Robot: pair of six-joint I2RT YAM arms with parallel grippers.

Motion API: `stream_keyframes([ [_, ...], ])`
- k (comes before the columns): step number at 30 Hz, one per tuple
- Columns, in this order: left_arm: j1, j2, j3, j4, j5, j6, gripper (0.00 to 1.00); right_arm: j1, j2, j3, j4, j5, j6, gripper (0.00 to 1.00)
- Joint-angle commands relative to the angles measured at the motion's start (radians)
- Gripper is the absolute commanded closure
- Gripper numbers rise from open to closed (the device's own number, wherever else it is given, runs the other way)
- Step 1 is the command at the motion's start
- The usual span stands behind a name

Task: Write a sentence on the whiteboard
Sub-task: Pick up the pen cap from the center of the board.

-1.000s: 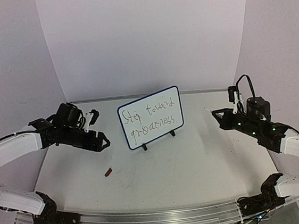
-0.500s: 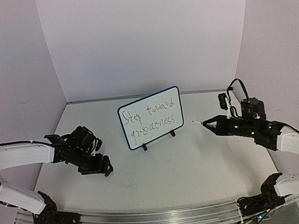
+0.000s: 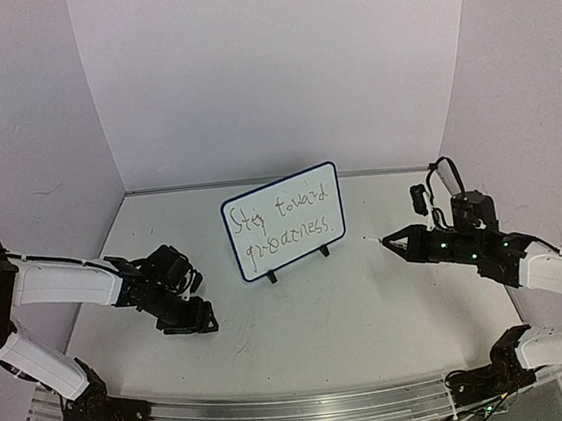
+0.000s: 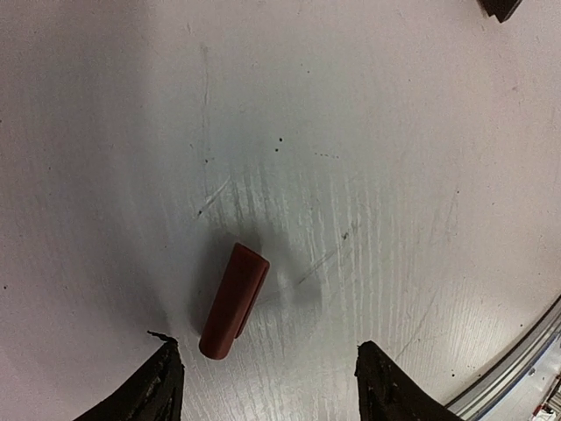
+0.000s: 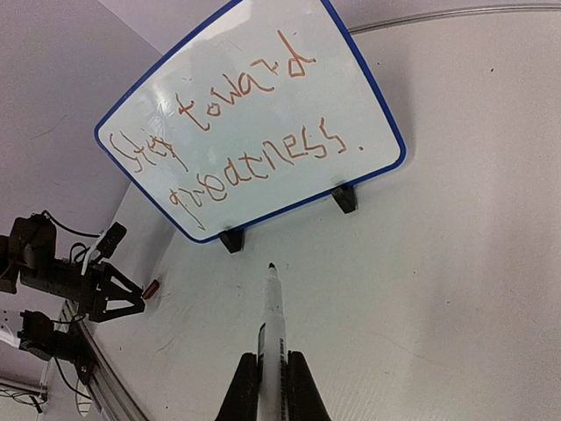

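Note:
The whiteboard stands on two black feet at mid-table, facing the arms. The sentence, two handwritten lines reading "Stay toward greatness.", covers it. Both also show in the right wrist view: the whiteboard and the sentence. My right gripper is shut on a white marker, uncapped tip pointing at the board's foot, off the board. My left gripper is open, low over a red cap lying flat between its fingers, nearer the left one.
A metal rail runs along the table's near edge and shows at the lower right of the left wrist view. White walls close in the back and sides. One board foot shows at the top right of the left wrist view.
My left gripper has come down and toward the near edge, over the red cap. My right gripper has moved slightly left and lower with the marker.

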Motion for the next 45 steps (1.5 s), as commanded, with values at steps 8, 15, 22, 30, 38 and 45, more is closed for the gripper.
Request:
stream_keyframes([
  [8, -0.009, 0.057, 0.051, 0.048, 0.069, 0.092, 0.40, -0.003, -0.017, -0.006, 0.018, -0.018, 0.003, 1.00],
  [15, -0.086, 0.171, 0.121, 0.078, 0.112, 0.108, 0.53, -0.003, -0.016, -0.009, 0.019, -0.023, 0.010, 1.00],
  [22, -0.164, 0.302, 0.232, 0.186, 0.041, 0.114, 0.54, -0.003, -0.016, -0.008, 0.018, -0.022, 0.009, 1.00],
  [30, -0.207, 0.215, 0.233, 0.196, -0.020, 0.209, 0.52, -0.003, -0.036, -0.019, 0.017, -0.025, 0.012, 1.00],
  [38, -0.177, 0.139, 0.185, 0.091, -0.134, 0.325, 0.47, -0.003, -0.030, -0.025, 0.018, -0.019, 0.006, 1.00],
  [45, -0.082, 0.143, 0.164, 0.095, -0.123, 0.401, 0.47, -0.003, -0.029, -0.014, 0.017, -0.036, 0.006, 1.00],
])
